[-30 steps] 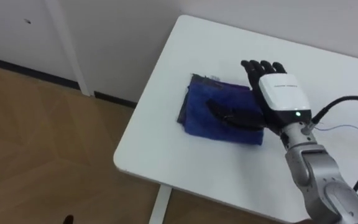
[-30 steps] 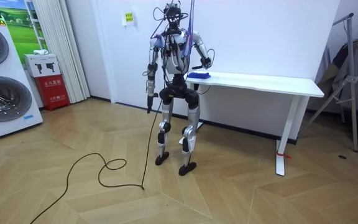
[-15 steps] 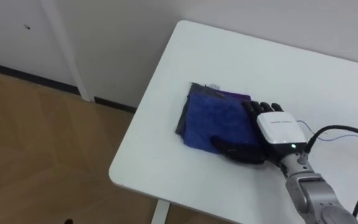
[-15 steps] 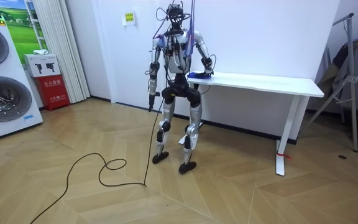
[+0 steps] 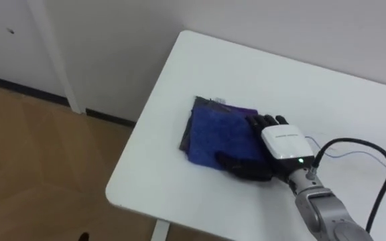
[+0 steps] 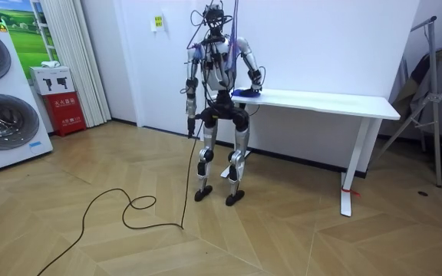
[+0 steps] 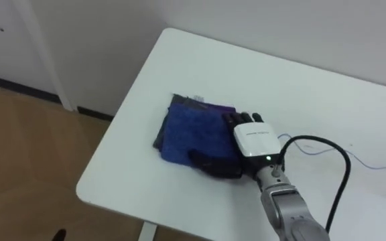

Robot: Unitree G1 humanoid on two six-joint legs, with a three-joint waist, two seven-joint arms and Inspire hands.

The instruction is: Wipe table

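A folded blue cloth (image 5: 214, 129) lies near the left end of the white table (image 5: 246, 67), close to its front edge. My right hand (image 5: 281, 143) rests flat on the cloth's right part, open, with straight fingers pressing down and the thumb spread toward the front edge. The same cloth (image 7: 187, 131) and right hand (image 7: 252, 140) appear in the right eye view. In the room view I stand at the table's (image 6: 321, 100) left end with the right arm reaching onto it. My left hand (image 6: 192, 123) hangs at my side.
The table's front edge and rounded corner (image 5: 116, 191) are near the cloth, with wooden floor (image 5: 32, 154) below. A wall runs behind the table. In the room view, washing machines (image 6: 2, 115) stand at the left and a metal rack (image 6: 432, 100) at the right.
My right hand came down from above the cloth and now lies flat on it. The head camera has shifted, and my feet have stepped a little.
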